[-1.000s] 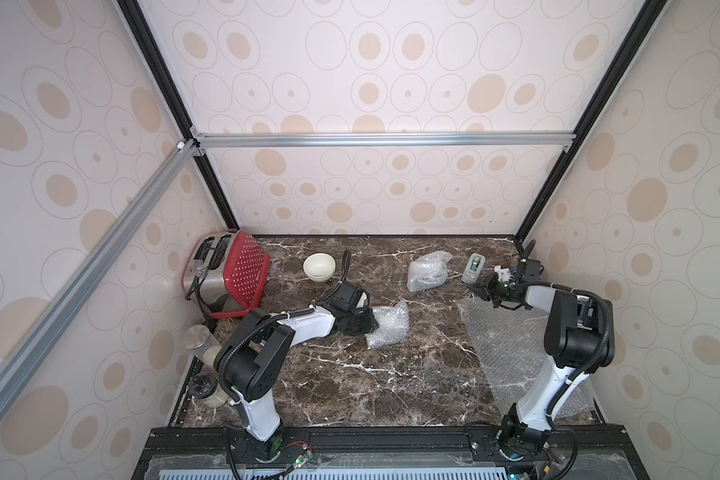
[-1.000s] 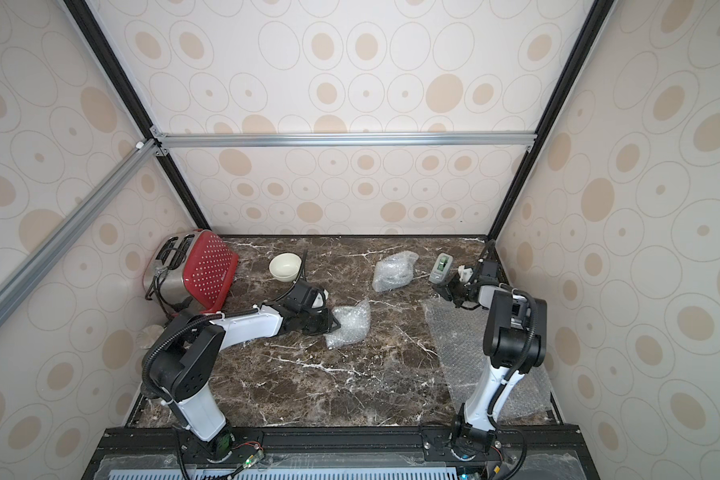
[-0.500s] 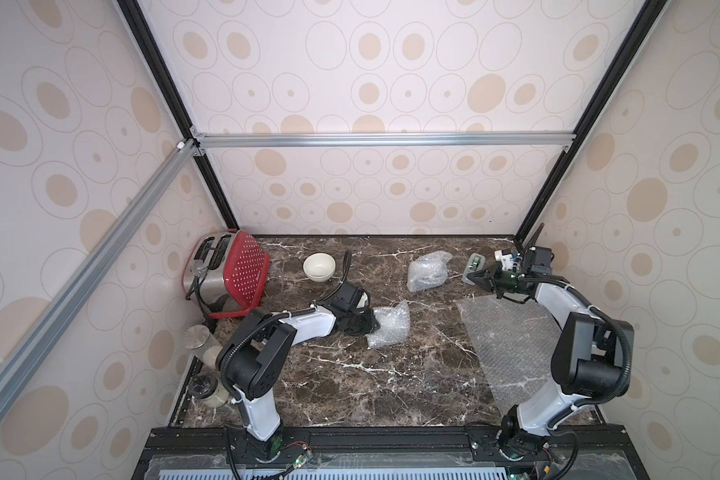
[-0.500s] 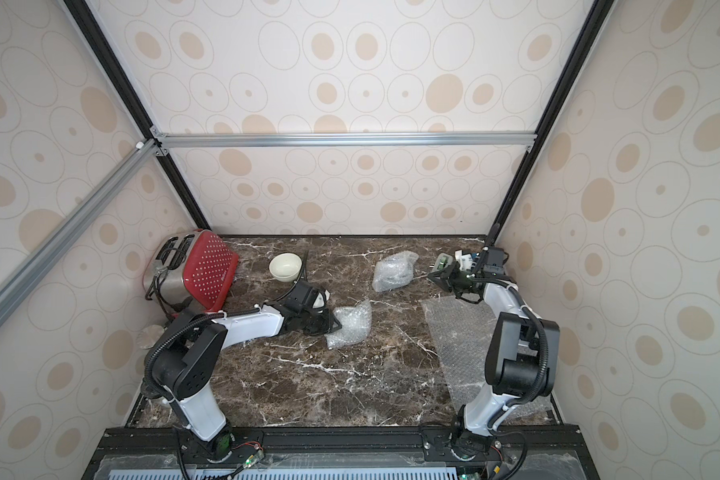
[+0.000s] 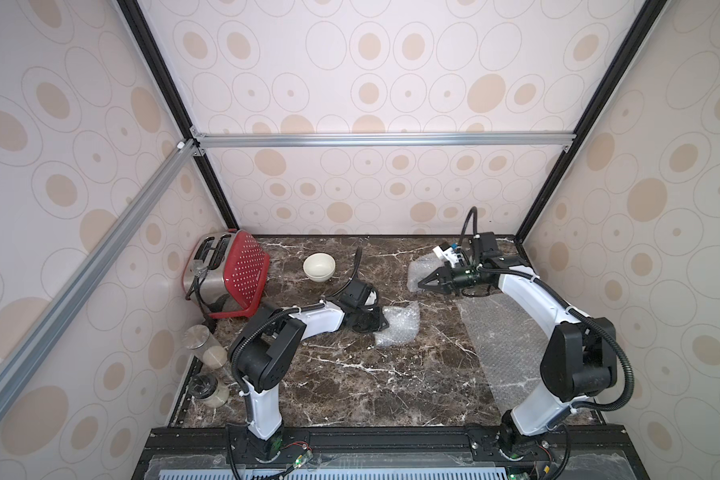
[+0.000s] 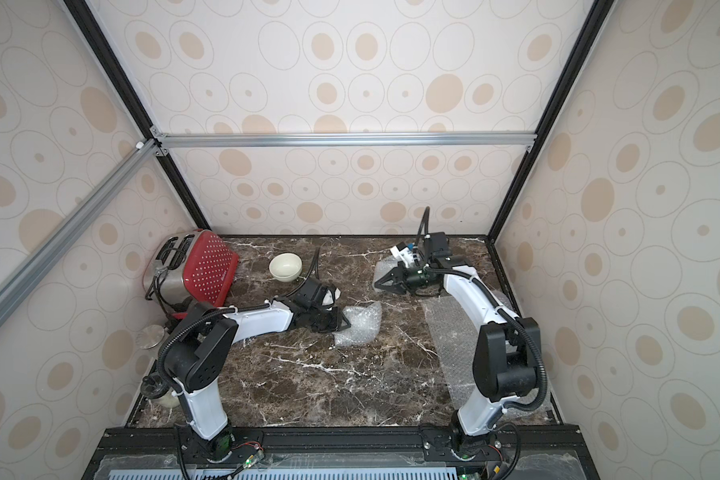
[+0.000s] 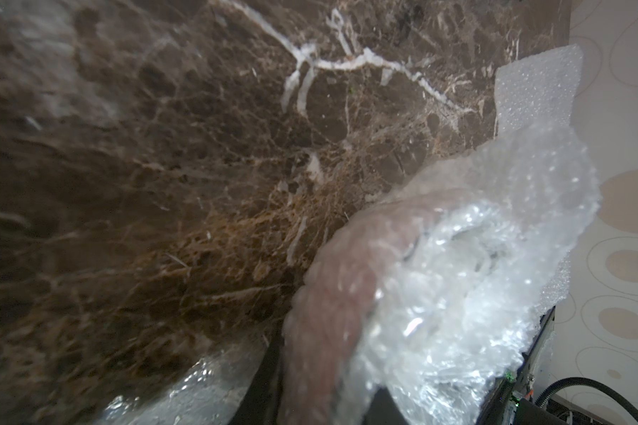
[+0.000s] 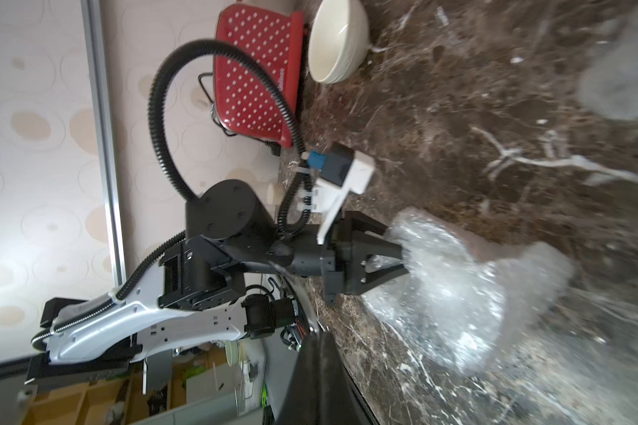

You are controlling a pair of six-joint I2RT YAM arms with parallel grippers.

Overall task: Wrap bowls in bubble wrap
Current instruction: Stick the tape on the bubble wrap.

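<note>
A plain cream bowl [image 5: 319,267] [image 6: 285,266] [image 8: 337,40] stands unwrapped at the back left of the marble table [image 5: 350,374]. My left gripper [image 5: 381,326] [image 6: 345,324] [image 8: 402,254] [image 7: 321,397] lies low at mid-table, shut on the edge of a crumpled bubble wrap bundle [image 5: 400,324] [image 6: 362,326] [image 7: 439,276] [image 8: 457,287]; a curved rim shows dimly through the film. My right gripper [image 5: 421,284] [image 6: 377,284] [image 8: 321,379] is shut and empty, its tips high above the table, in front of a second bundle [image 5: 418,268] [image 6: 385,266] as seen from the top cameras. A flat bubble wrap sheet [image 5: 504,345] [image 6: 458,345] lies under the right arm.
A red toaster [image 5: 229,274] [image 6: 196,270] [image 8: 258,73] leans in the back left corner. Two glass jars [image 5: 206,349] [image 5: 208,388] stand along the left wall. Patterned walls and black frame posts close in three sides of the table.
My right gripper has swung from the back right corner leftward, and now points at the back bundle. The left arm and its bundle have shifted slightly to the right.
</note>
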